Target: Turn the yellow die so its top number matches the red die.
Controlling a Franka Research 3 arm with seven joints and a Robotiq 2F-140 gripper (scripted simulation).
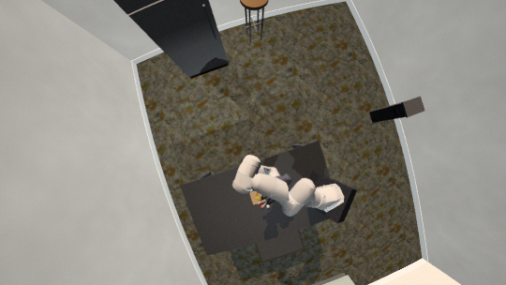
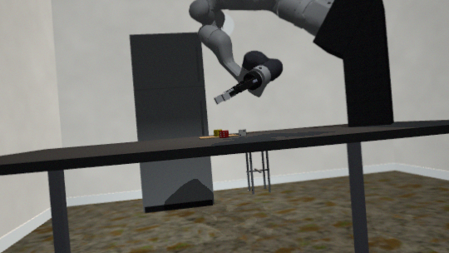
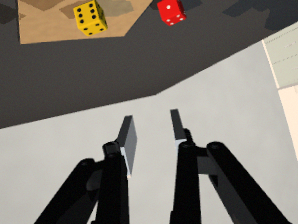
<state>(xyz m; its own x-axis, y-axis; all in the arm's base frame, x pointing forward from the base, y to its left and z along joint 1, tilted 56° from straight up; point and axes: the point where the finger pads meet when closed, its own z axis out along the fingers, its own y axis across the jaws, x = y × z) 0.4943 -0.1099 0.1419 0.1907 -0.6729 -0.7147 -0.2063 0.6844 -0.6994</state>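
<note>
The hand (image 2: 222,97) (image 3: 153,124) hangs in the air above the surface (image 1: 211,216) (image 2: 104,148) (image 3: 75,75), tilted, its two fingers standing apart with a gap between them and nothing gripped. Its fingertips are clear of all the dice. Below it, the yellow die (image 1: 259,197) (image 2: 217,132) (image 3: 90,17) sits on the tan mat (image 1: 254,199) (image 2: 204,137) (image 3: 50,31), near one edge of it. A face with six pips is turned toward the wrist camera, with another pipped face narrower beside it; I cannot tell for certain which of them is on top. The red die (image 1: 261,205) (image 2: 224,134) (image 3: 171,11) lies off the mat on the surface, near the mat's edge and apart from the yellow one, showing the wrist camera a single pip on one face. Near the red die is a white die (image 1: 268,206) (image 2: 242,132), its pips too small to read. The pale arm (image 1: 269,187) (image 2: 220,45) reaches over the surface and hides part of the mat from the top view. Farther out stand a dark fridge (image 1: 187,42) (image 2: 166,83) and a stool (image 1: 254,4) (image 2: 248,166), both well apart from the dice.
</note>
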